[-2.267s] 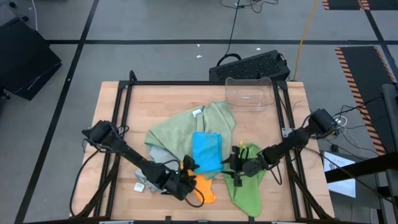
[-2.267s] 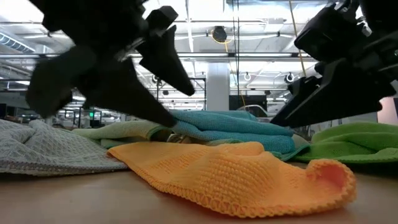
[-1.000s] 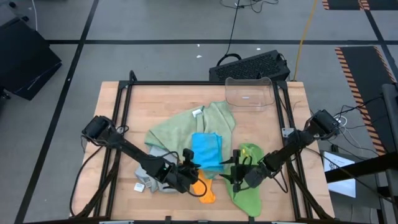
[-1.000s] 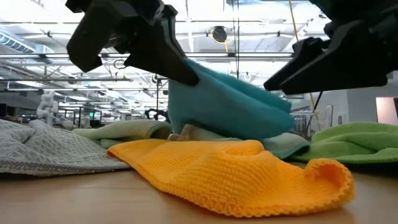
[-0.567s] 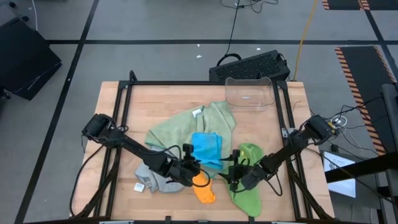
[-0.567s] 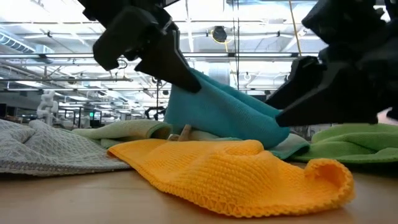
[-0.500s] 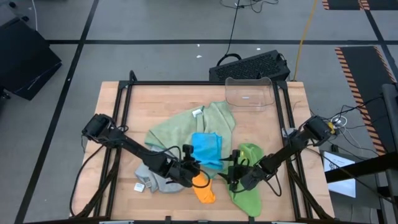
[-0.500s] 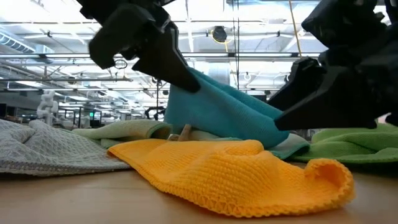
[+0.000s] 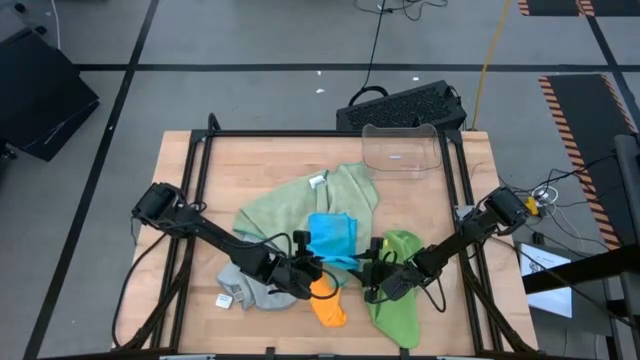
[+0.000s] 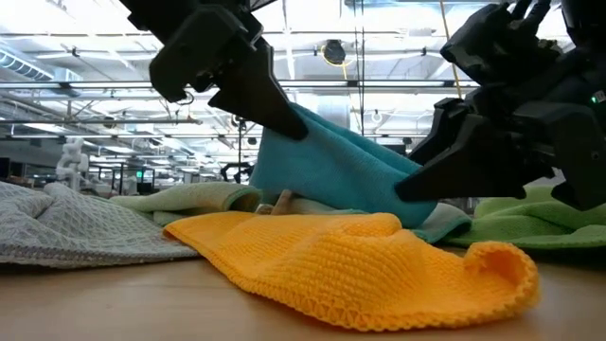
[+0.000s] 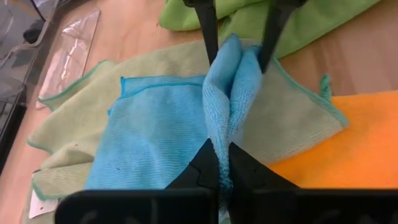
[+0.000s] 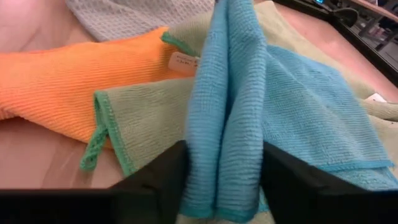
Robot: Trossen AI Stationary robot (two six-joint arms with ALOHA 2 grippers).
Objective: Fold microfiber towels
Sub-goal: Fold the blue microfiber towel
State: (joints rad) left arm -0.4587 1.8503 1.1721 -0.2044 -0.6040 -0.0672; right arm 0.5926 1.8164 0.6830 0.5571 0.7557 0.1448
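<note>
High view: left gripper (image 9: 313,271) and right gripper (image 9: 372,278) face each other at the near edge of the blue towel (image 9: 333,240), which lies on the sage green towel (image 9: 300,208) mid-table (image 9: 270,160); orange towel (image 9: 328,304) just below the left gripper, lime green towel (image 9: 398,300) under the right arm, grey towel (image 9: 243,288) beneath the left arm; clear plastic container (image 9: 402,150) at the far edge, well apart from both grippers.

Low view: left gripper (image 10: 284,118) pinches one lifted end of the blue towel (image 10: 327,170), right gripper (image 10: 417,189) at the other end; the cloth hangs betw. them, raised off the pile; orange towel (image 10: 360,265) lies in front, grey towel (image 10: 66,227) to one side, lime green towel (image 10: 530,218) behind the right gripper.

Left wrist view: left gripper (image 11: 222,165) fully closed, fingers clamped on a raised ridge of blue towel (image 11: 161,134); right gripper's fingers straddle the ridge's far end; sage green towel (image 11: 292,118) underneath, orange towel (image 11: 348,143) beside.

Right wrist view: right gripper (image 12: 222,163) part-open, fingers (image 12: 163,169) either side of the blue ridge (image 12: 227,106), close to it; whether they grip it, cannot tell; orange towel (image 12: 74,81) and grey towel (image 12: 124,15) beyond.
</note>
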